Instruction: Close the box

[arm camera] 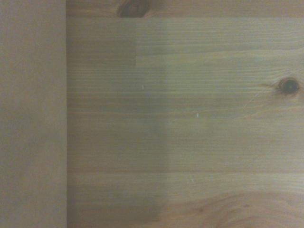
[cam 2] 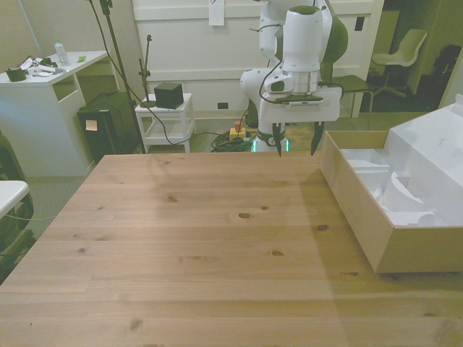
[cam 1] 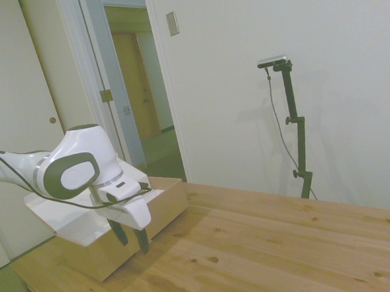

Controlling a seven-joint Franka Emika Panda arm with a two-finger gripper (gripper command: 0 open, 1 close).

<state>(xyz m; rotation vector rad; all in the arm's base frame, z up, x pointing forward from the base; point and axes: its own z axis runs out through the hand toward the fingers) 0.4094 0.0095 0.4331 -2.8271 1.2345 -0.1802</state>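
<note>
The pincer (cam 2: 296, 148) hangs open and empty beside the box (cam 2: 362, 210). Risk: approaching the raised lid (cam 2: 434, 155) too low shoves the box across the desk (cam 2: 202, 238).

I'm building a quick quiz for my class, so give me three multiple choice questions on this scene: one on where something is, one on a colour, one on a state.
1. In the front view, the box sits
A. at the front view's right
B. at the front view's left
C. on the floor

2. Inside, the box is
A. blue
B. white
C. black

3. The gripper is
A. shut on the lid
B. open, holding nothing
C. out of sight

Answers:
1 A, its tan wall runs along the table's right side.
2 B, the lining shows white.
3 B, its fingers hang apart, beside the box.
</note>
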